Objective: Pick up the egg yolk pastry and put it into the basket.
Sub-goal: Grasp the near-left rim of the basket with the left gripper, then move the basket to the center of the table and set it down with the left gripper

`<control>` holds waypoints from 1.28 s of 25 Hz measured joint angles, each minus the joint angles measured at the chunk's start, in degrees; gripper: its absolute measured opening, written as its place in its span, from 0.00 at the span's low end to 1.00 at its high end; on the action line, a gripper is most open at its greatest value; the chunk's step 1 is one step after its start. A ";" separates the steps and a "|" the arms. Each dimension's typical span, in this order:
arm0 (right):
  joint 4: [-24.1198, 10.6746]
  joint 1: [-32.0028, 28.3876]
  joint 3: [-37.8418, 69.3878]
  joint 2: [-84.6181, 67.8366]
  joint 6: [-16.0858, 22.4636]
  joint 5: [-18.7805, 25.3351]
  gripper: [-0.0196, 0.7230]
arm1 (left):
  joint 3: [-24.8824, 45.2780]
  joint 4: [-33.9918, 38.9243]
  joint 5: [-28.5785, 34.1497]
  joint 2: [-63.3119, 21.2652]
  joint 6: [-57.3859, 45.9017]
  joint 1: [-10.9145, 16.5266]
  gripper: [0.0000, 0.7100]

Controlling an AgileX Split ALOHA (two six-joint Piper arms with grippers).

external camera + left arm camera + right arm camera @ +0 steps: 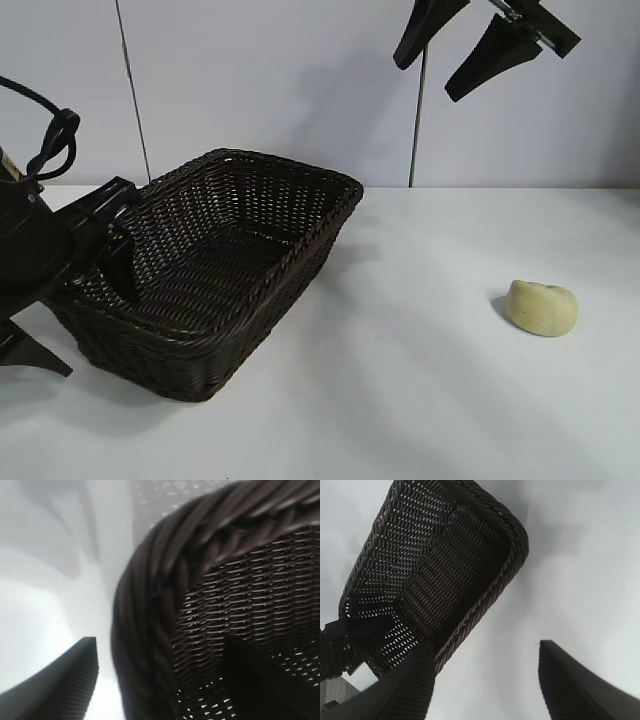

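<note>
The egg yolk pastry (543, 307), a small pale yellow lump, lies on the white table at the right, well apart from both grippers. At the left stands the dark brown wicker basket (290, 163). My left gripper (100, 333) straddles its near-left rim, one finger inside and one outside. In the left wrist view the braided rim of the basket (145, 630) runs between the fingers of the left gripper (161, 640), with a strip of table showing beside the outer finger. High above the table, my right gripper (426, 80) hangs open and empty.
The white table (400, 400) spreads between the basket and the pastry. In the right wrist view the basket (512, 525) lies below the right gripper (485, 644), and the left arm (335, 650) shows at the basket's far end. A pale wall stands behind.
</note>
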 joint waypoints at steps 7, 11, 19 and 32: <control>0.00 0.00 0.00 0.00 0.00 0.00 0.62 | 0.00 -0.04 -0.10 0.04 0.00 0.00 0.33; 0.00 0.00 0.00 0.00 0.00 0.00 0.62 | 0.00 -0.11 -0.05 0.04 0.00 0.00 0.22; 0.00 0.00 0.00 0.00 0.00 0.00 0.62 | 0.00 -0.68 -0.13 0.04 0.02 -0.05 0.14; 0.00 0.00 0.00 0.00 -0.05 0.00 0.62 | -1.93 -4.15 6.25 -1.75 4.08 1.89 0.14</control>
